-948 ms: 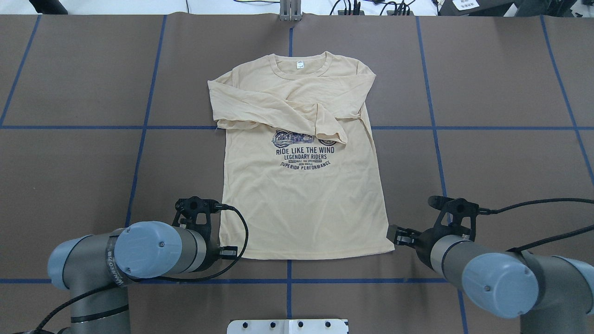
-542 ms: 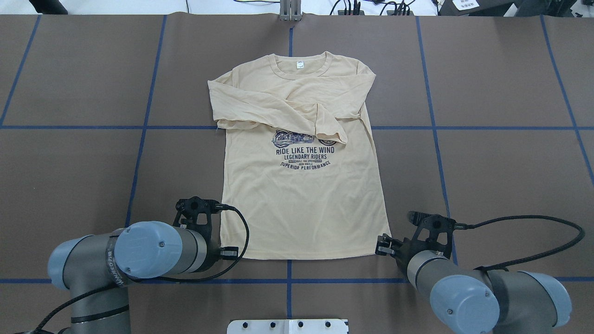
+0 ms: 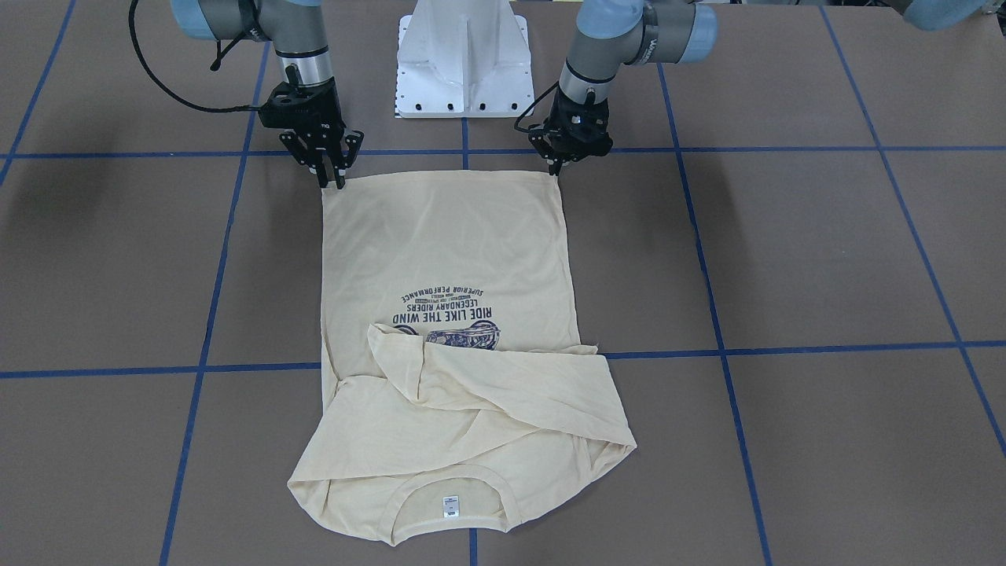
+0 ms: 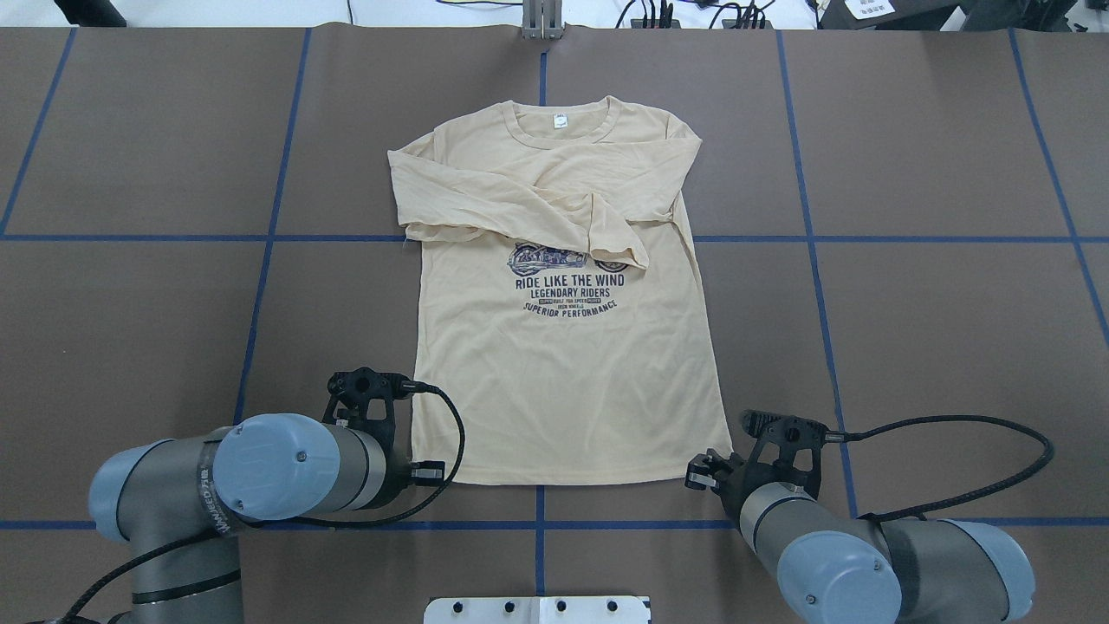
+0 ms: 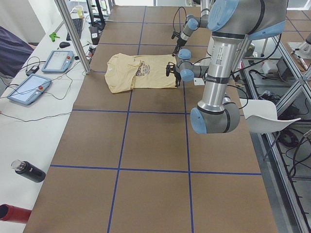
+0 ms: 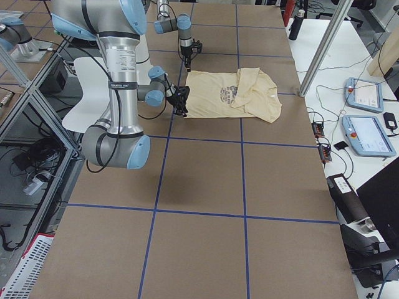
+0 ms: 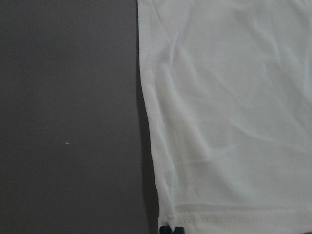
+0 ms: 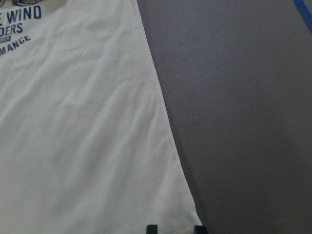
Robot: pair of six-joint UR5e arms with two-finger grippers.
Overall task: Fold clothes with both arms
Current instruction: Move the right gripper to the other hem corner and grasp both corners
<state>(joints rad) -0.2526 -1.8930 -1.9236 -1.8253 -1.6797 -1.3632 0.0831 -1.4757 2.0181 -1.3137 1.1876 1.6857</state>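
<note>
The cream shirt lies flat on the brown table, collar at the far side, both sleeves folded across the chest over the navy print. My left gripper sits at the hem's left corner; in the left wrist view its fingertips are close together on the hem of the shirt, so it is shut on it. My right gripper is at the hem's right corner and stands partly open. In the right wrist view the right gripper straddles the corner of the shirt.
The white pedestal base stands just behind the hem, between the arms. Blue tape lines grid the table. A side bench holds tablets and a dark bottle. A metal post rises at that edge.
My right arm has swung left and back toward the robot, bringing its gripper onto the hem's right corner. The left arm and the shirt have not moved.
</note>
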